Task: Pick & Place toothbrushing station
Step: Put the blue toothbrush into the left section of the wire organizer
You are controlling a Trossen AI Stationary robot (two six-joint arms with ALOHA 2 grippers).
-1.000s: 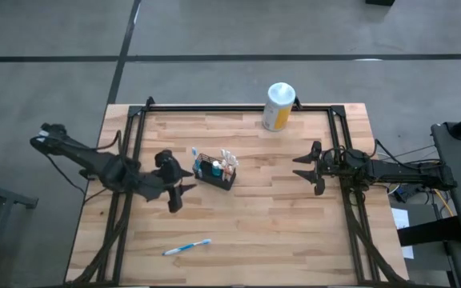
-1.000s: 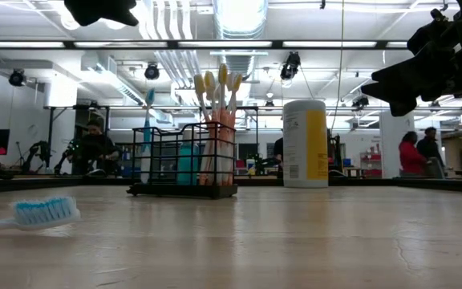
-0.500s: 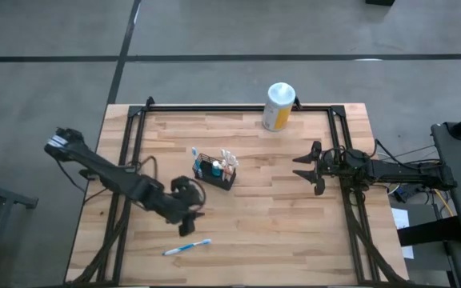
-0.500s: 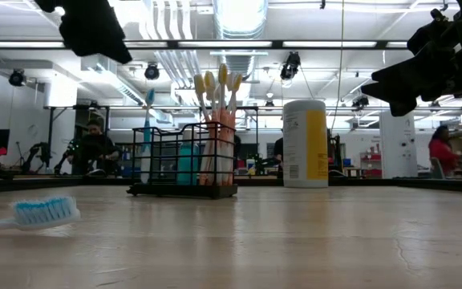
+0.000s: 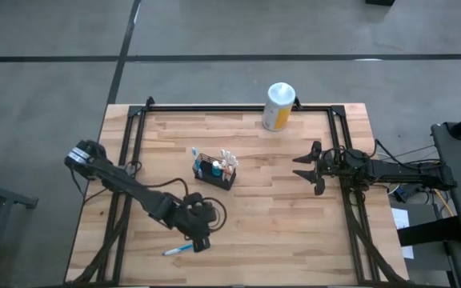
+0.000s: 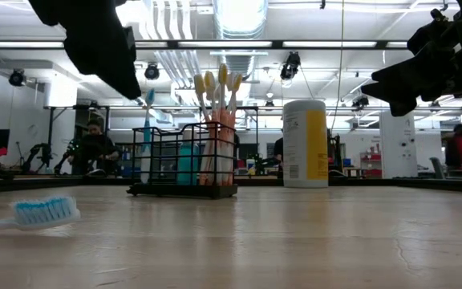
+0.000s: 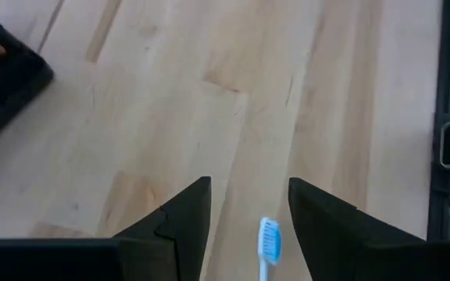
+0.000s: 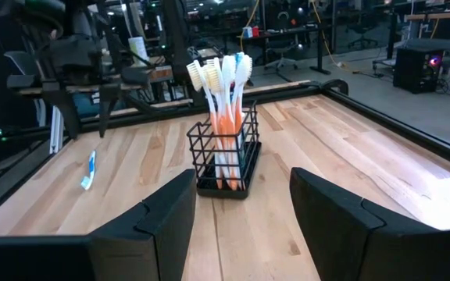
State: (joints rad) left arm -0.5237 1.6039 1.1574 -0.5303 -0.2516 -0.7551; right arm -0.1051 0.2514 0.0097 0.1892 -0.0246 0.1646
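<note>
The toothbrushing station (image 5: 215,170), a small black wire basket holding several upright toothbrushes, stands on its base near the table's middle; it also shows in the low view (image 6: 184,160) and the right wrist view (image 8: 225,160). A loose blue-and-white toothbrush (image 5: 176,250) lies flat near the table's near edge. My left gripper (image 5: 201,240) hovers open above its head end, the bristle head (image 7: 268,238) showing between the fingers (image 7: 186,215), clear of them. My right gripper (image 5: 306,168) waits open at the table's right side, pointing level toward the basket.
A white-topped yellow-labelled canister (image 5: 278,106) stands at the far edge. A black frame rail (image 5: 131,136) runs along the table's sides. Bare wood lies between the basket and the near edge. People and benches show in the room beyond.
My left gripper has swung from beside the basket toward the table's near edge and come down, tipping more steeply downward, until it stands over the loose toothbrush's head end. Its fingers stay open. The basket and toothbrush have not moved.
</note>
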